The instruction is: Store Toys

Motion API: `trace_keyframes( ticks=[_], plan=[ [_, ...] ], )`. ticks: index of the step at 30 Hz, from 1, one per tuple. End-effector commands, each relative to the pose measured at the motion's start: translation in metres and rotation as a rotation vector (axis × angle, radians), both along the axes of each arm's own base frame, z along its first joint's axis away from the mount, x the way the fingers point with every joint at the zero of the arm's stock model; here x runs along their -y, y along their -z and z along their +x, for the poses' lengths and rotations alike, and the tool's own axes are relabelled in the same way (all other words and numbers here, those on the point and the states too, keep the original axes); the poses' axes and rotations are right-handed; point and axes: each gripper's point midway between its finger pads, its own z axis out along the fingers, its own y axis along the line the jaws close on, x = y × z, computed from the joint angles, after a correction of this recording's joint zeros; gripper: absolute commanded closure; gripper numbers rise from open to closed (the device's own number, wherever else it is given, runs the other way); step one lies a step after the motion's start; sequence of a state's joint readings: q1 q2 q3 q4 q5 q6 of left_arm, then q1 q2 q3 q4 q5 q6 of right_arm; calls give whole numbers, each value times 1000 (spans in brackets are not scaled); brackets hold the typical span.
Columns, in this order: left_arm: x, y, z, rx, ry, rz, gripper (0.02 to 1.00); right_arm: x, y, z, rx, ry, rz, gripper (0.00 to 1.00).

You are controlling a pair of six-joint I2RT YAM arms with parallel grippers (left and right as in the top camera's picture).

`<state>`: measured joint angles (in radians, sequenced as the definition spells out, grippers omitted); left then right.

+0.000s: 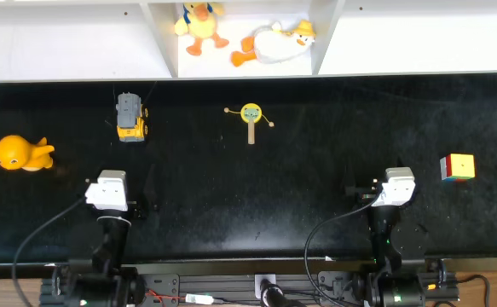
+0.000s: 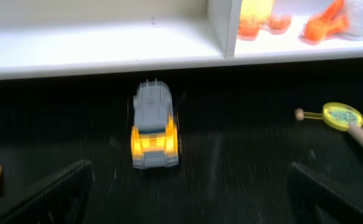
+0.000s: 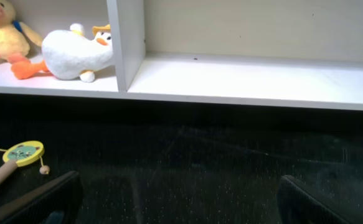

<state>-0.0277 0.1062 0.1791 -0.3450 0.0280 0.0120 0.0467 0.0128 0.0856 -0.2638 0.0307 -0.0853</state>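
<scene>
Left end effector (image 2: 190, 168) spread wide and empty, grey-and-yellow plastic toy truck (image 2: 154, 126) just ahead of it; right end effector (image 3: 178, 180) also wide, holding nothing.
Truck sits upright on the black worktop (image 1: 316, 196), near the white shelf (image 1: 60, 51) front, well apart from the yellow paddle-drum toy (image 1: 251, 119). My read: light, rigid, slick plastic, probably rolls. Pinch across the flat body sides mid-length, not nose-to-tail, and low, so it can't skate away.

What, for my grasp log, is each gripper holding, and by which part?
Nothing is held. The left gripper and right gripper are both open and empty; the toy truck sits untouched ahead of the left one.
</scene>
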Motion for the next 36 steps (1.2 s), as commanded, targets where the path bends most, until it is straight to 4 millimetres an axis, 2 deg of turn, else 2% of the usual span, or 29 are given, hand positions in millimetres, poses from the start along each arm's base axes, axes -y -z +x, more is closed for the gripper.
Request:
trace_keyframes(
  ticks=[1, 9, 15, 19, 24, 31, 36],
  plan=[
    [-1, -40, -2, -43, 6, 36, 25, -1, -4, -1, 14, -2, 4, 5],
    [-4, -55, 15, -241, 126, 143, 25, -1, -4, -1, 14, -2, 4, 5],
    [-24, -71, 36, -249, 228, 95, 27, -1, -4, -1, 14, -2, 4, 5],
    [-53, -66, 39, -274, 216, 42, 27, -1, -4, -1, 14, -2, 4, 5],
    [-93, -55, 30, -294, 142, 41, 29, -1, -4, -1, 14, -2, 4, 5],
    [-137, -42, 9, -358, 52, 220, 27, -1, -4, -1, 14, -2, 4, 5],
    [-168, -31, 1, -416, -30, 259, 25, -1, -4, -1, 14, -2, 4, 5]
  ],
)
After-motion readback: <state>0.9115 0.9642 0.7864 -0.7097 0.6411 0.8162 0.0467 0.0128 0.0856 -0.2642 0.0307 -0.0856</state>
